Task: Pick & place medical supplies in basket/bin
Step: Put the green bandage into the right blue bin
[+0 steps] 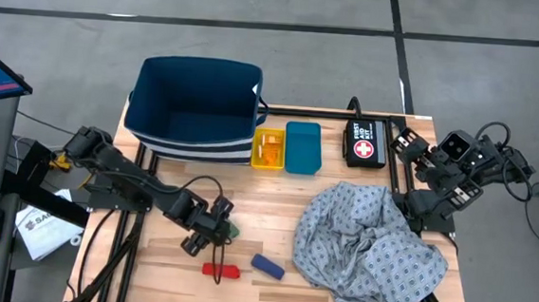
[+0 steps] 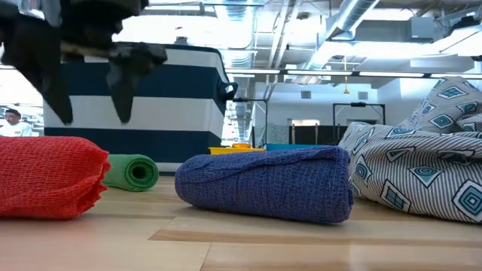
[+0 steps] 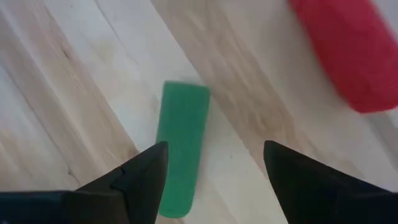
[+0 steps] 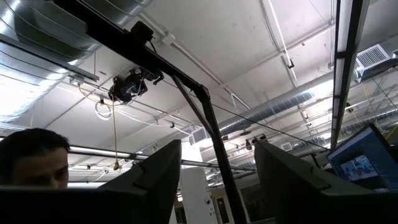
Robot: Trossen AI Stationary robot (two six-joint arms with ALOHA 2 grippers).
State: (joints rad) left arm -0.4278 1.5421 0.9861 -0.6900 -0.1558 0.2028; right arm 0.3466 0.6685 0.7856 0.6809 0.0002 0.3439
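My left gripper is open and hovers above the green roll, touching nothing; the low view shows its fingertips above the roll. The green roll lies on its side on the table, with the red roll and the blue roll nearby at the near edge. The dotted gown cloth lies crumpled on the table's right half. Orange pill bottles sit in the yellow tray. My right gripper is open, parked at the right edge and pointing at the ceiling.
The navy striped basket stands at the far left of the table. The yellow tray and the teal tray stand beside it, then the black pouch with a cross. Bare wood lies between the rolls and the trays. A person's head shows in the right wrist view.
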